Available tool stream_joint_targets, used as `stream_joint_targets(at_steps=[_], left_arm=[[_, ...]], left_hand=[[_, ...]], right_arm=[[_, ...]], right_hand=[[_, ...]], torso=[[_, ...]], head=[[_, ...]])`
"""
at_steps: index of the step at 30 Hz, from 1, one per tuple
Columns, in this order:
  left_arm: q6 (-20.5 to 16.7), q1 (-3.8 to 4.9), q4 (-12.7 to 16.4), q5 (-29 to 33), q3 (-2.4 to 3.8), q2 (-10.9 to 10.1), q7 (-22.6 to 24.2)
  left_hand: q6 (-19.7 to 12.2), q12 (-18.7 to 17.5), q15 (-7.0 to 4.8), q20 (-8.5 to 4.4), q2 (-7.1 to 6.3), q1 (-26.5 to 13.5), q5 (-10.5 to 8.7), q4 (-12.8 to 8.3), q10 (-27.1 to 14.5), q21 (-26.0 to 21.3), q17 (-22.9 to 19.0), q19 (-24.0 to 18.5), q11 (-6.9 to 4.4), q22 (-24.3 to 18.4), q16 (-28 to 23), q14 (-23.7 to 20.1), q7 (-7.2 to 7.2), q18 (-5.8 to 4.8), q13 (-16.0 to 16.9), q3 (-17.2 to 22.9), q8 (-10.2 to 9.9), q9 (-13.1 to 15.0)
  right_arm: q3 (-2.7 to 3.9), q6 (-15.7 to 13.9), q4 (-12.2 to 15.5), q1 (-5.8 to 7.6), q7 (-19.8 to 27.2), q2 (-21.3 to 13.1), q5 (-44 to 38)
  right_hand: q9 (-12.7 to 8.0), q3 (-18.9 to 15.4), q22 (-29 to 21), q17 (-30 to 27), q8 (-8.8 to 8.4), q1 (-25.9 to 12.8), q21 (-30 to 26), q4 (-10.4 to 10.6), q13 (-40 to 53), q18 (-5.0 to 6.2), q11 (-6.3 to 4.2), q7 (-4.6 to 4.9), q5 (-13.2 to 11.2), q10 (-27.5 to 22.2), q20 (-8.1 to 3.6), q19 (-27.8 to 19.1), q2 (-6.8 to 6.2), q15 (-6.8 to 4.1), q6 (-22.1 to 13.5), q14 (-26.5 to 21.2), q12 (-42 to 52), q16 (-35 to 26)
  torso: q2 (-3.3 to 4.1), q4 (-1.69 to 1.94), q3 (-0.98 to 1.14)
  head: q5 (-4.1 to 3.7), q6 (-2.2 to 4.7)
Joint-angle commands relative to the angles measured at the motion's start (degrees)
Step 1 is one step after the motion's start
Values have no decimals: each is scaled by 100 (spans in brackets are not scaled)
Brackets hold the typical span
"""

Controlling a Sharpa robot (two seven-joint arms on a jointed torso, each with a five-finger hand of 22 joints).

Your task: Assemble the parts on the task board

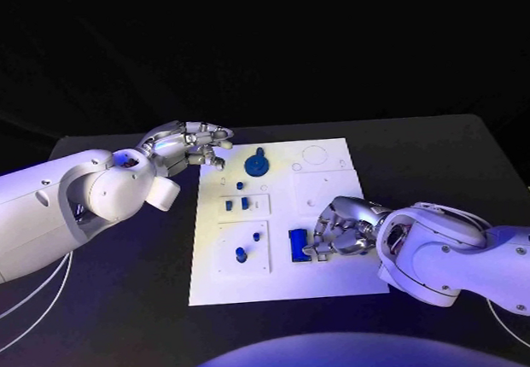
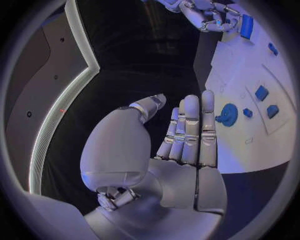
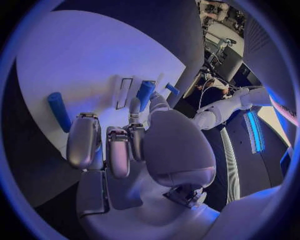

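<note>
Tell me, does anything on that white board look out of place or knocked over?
Nothing looks spilled or broken. The board lies flat, with small blue parts in its recesses and a round blue part near the left hand. One blue bar lies loose on the board at the right hand, apparently not yet fitted.

Task board on table, parts on it.

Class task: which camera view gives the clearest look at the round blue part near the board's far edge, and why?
The head view: the round blue part lies unobstructed on the task board, seen from above. The left wrist view shows it beyond the left hand, bent by the lens. In the right wrist view I cannot identify it.
</note>
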Motion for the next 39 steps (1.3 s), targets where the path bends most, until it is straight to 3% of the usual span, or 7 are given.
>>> stream_joint_targets(at_steps=[1,9,12,15,18,24,39], left_arm=[[74,3,17,35,3,3,27],[65,3,20,35,3,-9,32],[58,3,27,35,3,-21,37],[55,3,32,35,2,-30,41],[54,2,31,35,2,-36,43],[58,2,23,35,-2,-33,45],[69,0,18,35,-11,-43,35]], left_hand=[[-51,20,27,-1,-2,-37,16,25,-47,-19,-6,42,-3,-5,-16,-31,-6,58,-6,-9,20,6],[-51,20,27,-1,-2,-37,16,25,-47,-19,-6,42,-3,-5,-16,-31,-6,58,-6,-9,20,6],[-51,20,27,-1,-2,-37,16,25,-47,-19,-6,42,-3,-5,-16,-31,-6,58,-6,-9,20,6],[-64,29,27,-2,-7,-30,15,27,-50,-35,-9,52,-3,-13,-14,-32,-6,59,-12,-13,43,7],[-64,29,27,-2,-7,-30,15,27,-50,-35,-9,52,-3,-13,-14,-32,-6,59,-12,-13,43,7],[-64,29,27,-2,-7,-30,15,27,-50,-35,-9,52,-3,-13,-14,-32,-6,59,-12,-13,43,7],[-64,29,27,-2,-7,-30,15,27,-50,-35,-9,52,-3,-13,-14,-32,-6,59,-12,-13,43,7]], right_arm=[[3,-143,79,26,12,-108,-148],[6,-356,148,173,49,-607,-429],[4,-409,126,192,40,-840,-541],[-1,-444,126,184,26,-1061,-693],[-8,-475,147,128,10,-1248,-871],[-31,-462,139,-17,-35,-1348,-981],[-46,-409,22,-308,-66,-1099,-1039]], right_hand=[[5,-34,881,1362,-8,49,6,25,473,-91,-2,2,17,19,-43,85,-9,-55,-9,567,6,28],[-27,-103,852,1320,-134,118,-111,23,355,-74,44,60,34,-63,-25,54,-59,-22,-151,558,-119,16],[-170,-171,848,1341,-378,160,-145,25,293,-74,136,175,39,-109,25,46,-70,49,-374,562,-189,21],[-243,-214,849,1335,-477,181,-157,25,249,-74,183,226,33,-140,60,44,-75,91,-439,560,-237,19],[-245,-216,845,1332,-480,181,-169,25,235,-72,184,227,32,-148,62,41,-77,92,-439,560,-250,18],[-261,-270,839,1320,-464,174,-199,29,169,-65,185,217,36,-191,82,35,-105,102,-331,557,-321,14],[-268,-287,835,1316,-456,175,-218,29,173,-60,177,206,47,-188,86,31,-102,100,-278,556,-320,13]], torso=[[-8,-7,-3],[-15,-6,-12],[-10,-11,-10],[-12,-18,-9],[-13,-20,6],[-18,-29,8],[-3,-11,8]], head=[[-7,5],[-106,24],[-160,32],[-190,30],[-221,35],[-250,35],[-236,26]])
